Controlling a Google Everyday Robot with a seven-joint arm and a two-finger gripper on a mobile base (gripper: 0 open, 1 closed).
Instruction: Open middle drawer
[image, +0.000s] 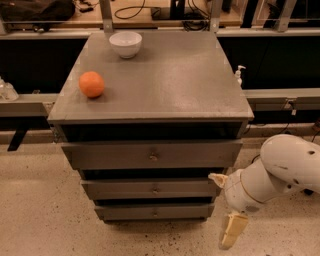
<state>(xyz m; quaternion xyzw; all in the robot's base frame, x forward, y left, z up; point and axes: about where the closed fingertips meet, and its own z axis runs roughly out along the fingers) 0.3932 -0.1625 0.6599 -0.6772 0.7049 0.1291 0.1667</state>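
Note:
The grey metal cabinet (150, 75) has three drawers, all shut. The middle drawer (150, 189) is the mid-sized front, with a small round knob (155, 190) at its centre. It lies under the tall, wide top drawer (150, 155) and above the short bottom drawer (152, 211). My gripper (230, 225) hangs low at the cabinet's front right corner, to the right of the middle and bottom drawers and away from the knob. It points down toward the floor. The white arm (280, 172) reaches in from the right.
An orange (92, 84) and a white bowl (125, 43) sit on the cabinet top. A speckled floor (40, 210) spreads in front. A small pump bottle (239, 75) stands behind the right edge. Benches with cables run along the back.

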